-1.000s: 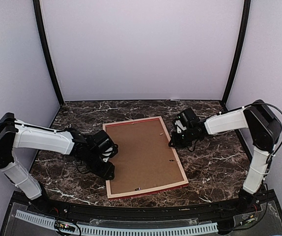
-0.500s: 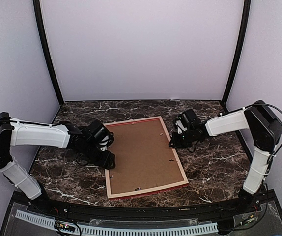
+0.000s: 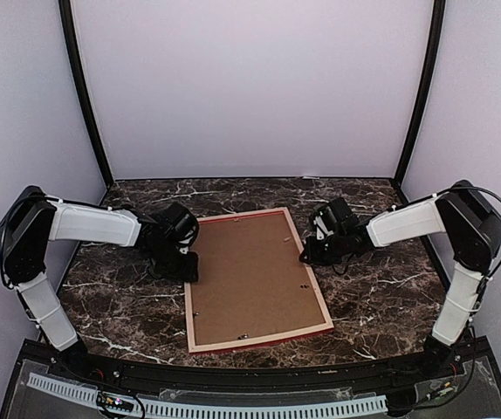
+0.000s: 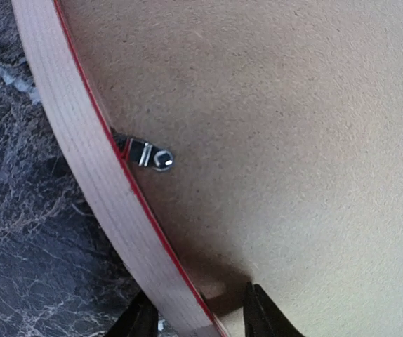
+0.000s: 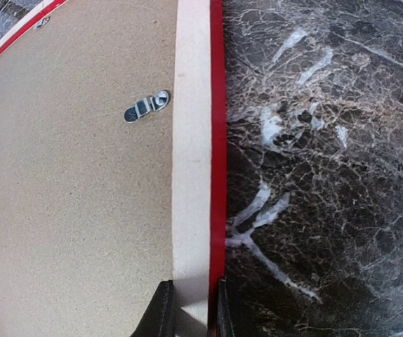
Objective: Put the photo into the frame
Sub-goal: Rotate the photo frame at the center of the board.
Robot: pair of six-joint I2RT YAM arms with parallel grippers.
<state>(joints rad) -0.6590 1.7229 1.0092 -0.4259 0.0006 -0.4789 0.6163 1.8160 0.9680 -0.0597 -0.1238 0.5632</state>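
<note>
The frame point(image 3: 260, 336) lies back-up in the middle of the desk point(image 3: 381, 297), slightly askew, with the brown backing board point(image 3: 250, 271) seated inside its pale wood rails. I cannot see the photo anywhere. If it is in, it is hidden under that board.

My right fingers point(image 5: 161, 312) are clenched across the right rail, one tip on the board side and one on the red outer edge. My left fingers point(image 4: 261, 323) straddle the left rail but stand parted, with a shadowed gap between the inner tip and the wood, so I judge that side released.

That lopsided hold is the main risk. With only the right side pinched, any pull or lift would swing the frame around that grip and skate it over the smooth marble.

The turn clip beside my left fingers point(image 4: 152, 156) has its end tucked at the rail. The one in my right view point(image 5: 145, 107) lies slantwise on the board, short of the rail, so it may not be latched. If so, tipping the frame could let the board slip loose and shift whatever lies beneath.

My inner left tip could also catch the clip or dig into the board's edge as it closes.
</note>
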